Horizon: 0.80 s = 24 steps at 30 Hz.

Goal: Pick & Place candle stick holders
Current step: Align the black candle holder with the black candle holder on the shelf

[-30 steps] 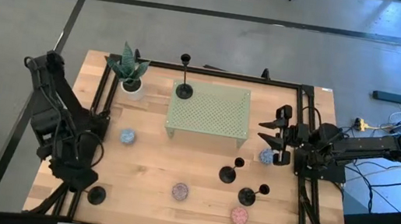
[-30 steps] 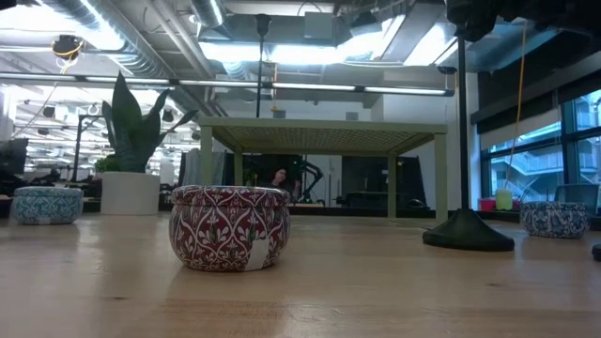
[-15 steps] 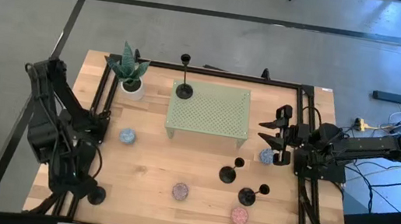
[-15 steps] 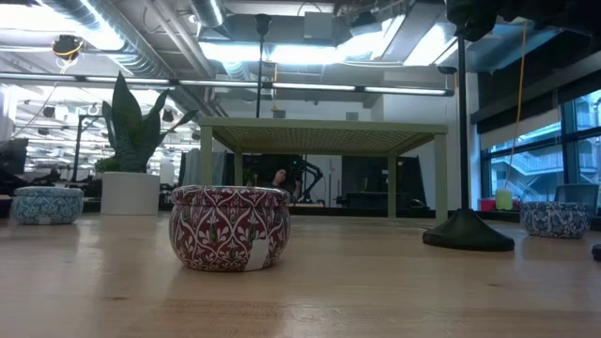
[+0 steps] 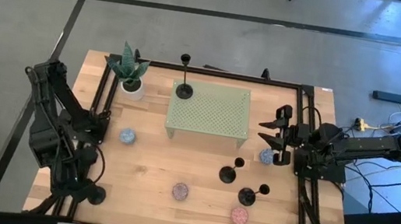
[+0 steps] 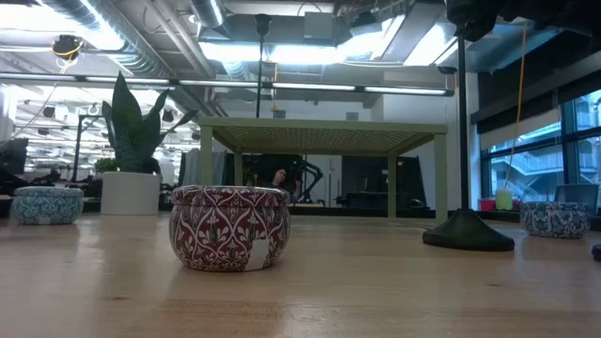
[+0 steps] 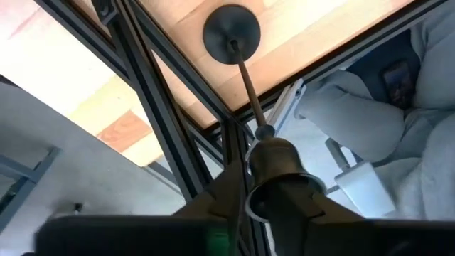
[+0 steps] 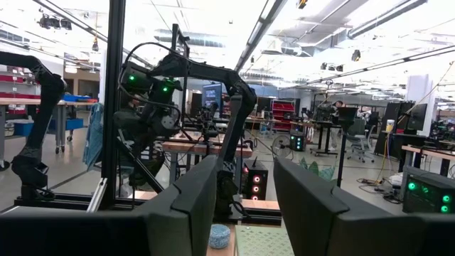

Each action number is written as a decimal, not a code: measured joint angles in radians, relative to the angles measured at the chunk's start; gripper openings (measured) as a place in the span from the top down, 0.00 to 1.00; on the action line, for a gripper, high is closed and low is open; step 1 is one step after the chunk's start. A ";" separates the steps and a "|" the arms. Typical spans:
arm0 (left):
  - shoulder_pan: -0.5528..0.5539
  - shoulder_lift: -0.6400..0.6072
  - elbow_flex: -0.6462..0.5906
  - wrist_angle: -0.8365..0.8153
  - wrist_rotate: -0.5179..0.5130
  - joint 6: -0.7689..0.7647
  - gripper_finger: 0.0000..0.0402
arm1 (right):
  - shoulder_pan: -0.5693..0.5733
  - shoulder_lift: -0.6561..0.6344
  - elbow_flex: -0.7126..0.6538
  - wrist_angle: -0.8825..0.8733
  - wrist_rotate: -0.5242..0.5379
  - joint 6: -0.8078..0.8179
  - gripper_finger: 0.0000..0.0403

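Four matte-black candle stick holders show in the high view. One (image 5: 184,90) stands on the green perforated stand (image 5: 220,115). Two more (image 5: 228,175) (image 5: 247,196) stand by their disc bases on the table at the near right. The fourth (image 5: 96,194) is at the near-left corner, under my left gripper (image 5: 87,188), which is closing on its top; the left wrist view looks down its stem (image 7: 245,82). My right gripper (image 5: 269,135) is open and empty at the table's right side, its gap (image 8: 245,199) facing left across the table. My left gripper is closing its two fingers on the holder's top end (image 7: 274,167). It comes from above, pointing down along the stem. The holder is upright below it, its disc base (image 7: 231,32) at the near-left corner of the table. I cannot tell whether the base touches the wood.
A potted plant (image 5: 131,71) stands at the far left. Round pucks lie about: blue (image 5: 127,136), blue (image 5: 266,157) by my right gripper, pink (image 5: 180,192) and pink (image 5: 239,216). A black frame rail (image 7: 163,121) runs along the table's edge beside the holder under my left gripper.
My left arm has folded down a little toward the table's near-left corner, its gripper now closing on the candle stick holder, whose base stays at nearly the same spot. My right arm has kept still.
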 joint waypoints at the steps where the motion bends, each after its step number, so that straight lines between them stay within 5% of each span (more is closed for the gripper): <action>1: 0.000 0.000 0.000 0.000 0.000 0.007 0.91 | 0.000 0.000 0.000 0.000 0.000 0.000 0.64; 9: 0.074 0.002 0.024 -0.013 -0.008 0.138 0.96 | 0.000 0.000 0.000 0.001 0.000 0.000 0.64; 16: 0.214 0.001 0.225 -0.133 -0.075 0.264 0.96 | 0.000 0.000 0.000 0.006 0.000 0.000 0.64; 24: 0.455 -0.001 0.405 -0.190 -0.315 0.592 0.96 | 0.000 0.000 0.000 0.031 0.000 -0.026 0.64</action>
